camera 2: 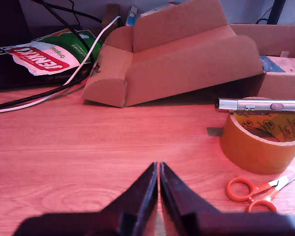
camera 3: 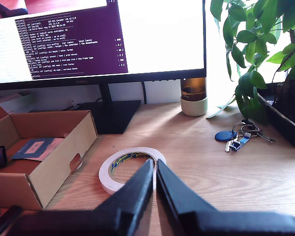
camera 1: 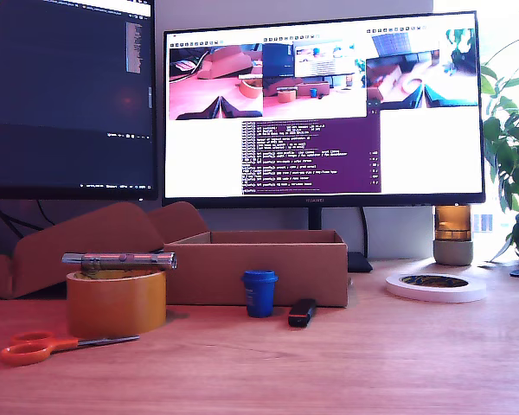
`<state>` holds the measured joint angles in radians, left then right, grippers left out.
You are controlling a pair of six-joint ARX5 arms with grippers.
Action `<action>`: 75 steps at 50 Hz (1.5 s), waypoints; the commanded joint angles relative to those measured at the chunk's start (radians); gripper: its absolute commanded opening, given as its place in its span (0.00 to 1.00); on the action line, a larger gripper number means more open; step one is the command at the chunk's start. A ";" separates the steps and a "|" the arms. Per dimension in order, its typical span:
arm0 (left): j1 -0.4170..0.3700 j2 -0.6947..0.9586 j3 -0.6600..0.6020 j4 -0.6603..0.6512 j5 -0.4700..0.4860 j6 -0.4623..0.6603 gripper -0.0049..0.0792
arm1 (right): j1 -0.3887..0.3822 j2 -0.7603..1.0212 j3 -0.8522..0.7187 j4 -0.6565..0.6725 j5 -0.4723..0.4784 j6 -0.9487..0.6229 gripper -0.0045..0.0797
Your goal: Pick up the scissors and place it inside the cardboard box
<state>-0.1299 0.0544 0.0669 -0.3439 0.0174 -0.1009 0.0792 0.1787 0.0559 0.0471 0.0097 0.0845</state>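
The orange-handled scissors (camera 1: 36, 346) lie flat on the wooden desk at the exterior view's lower left, blades pointing toward the yellow-brown tape roll (camera 1: 116, 301). The first wrist view shows the scissors (camera 2: 253, 191) just in front of that roll (camera 2: 262, 142). The brown cardboard box (camera 1: 258, 266) stands open at mid-desk with long flaps spread toward the exterior view's left; its inside (camera 3: 37, 147) holds a dark card. My first gripper (camera 2: 158, 169) is shut, empty, off to one side of the scissors. My second gripper (camera 3: 155, 167) is shut over a white tape ring (camera 3: 130, 167). Neither arm shows in the exterior view.
A grey metal pen-like tool (camera 1: 118, 258) rests across the tape roll. A blue cup (camera 1: 259, 292) and a black stick (camera 1: 302, 312) stand before the box. Two monitors (camera 1: 324, 108) back the desk. Keys (camera 3: 238, 137), a plant (camera 3: 265, 59), cables (camera 2: 49, 93) and a printed packet (camera 2: 51, 51) lie around.
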 commanded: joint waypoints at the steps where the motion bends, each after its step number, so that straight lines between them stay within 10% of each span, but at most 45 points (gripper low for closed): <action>1: 0.003 0.004 -0.022 0.151 0.106 -0.101 0.03 | -0.003 0.003 -0.002 -0.110 -0.011 0.020 0.04; 14: 0.002 0.004 -0.022 0.155 0.118 -0.101 0.03 | -0.003 0.003 -0.002 -0.103 -0.024 0.020 0.04; 27: -0.037 0.005 -0.015 0.144 0.308 -0.101 0.03 | 0.022 0.003 -0.001 -0.027 -0.278 0.024 0.04; 41: -0.128 0.023 0.051 0.022 0.286 -0.064 0.03 | 0.123 0.016 0.004 -0.035 -0.484 0.103 0.04; 75: -0.229 0.478 0.358 -0.132 0.241 0.020 0.03 | 0.285 0.128 0.005 -0.081 -0.535 0.101 0.04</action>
<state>-0.3538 0.4919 0.3889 -0.4419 0.2600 -0.1242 0.3618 0.3035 0.0616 -0.0402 -0.5179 0.1837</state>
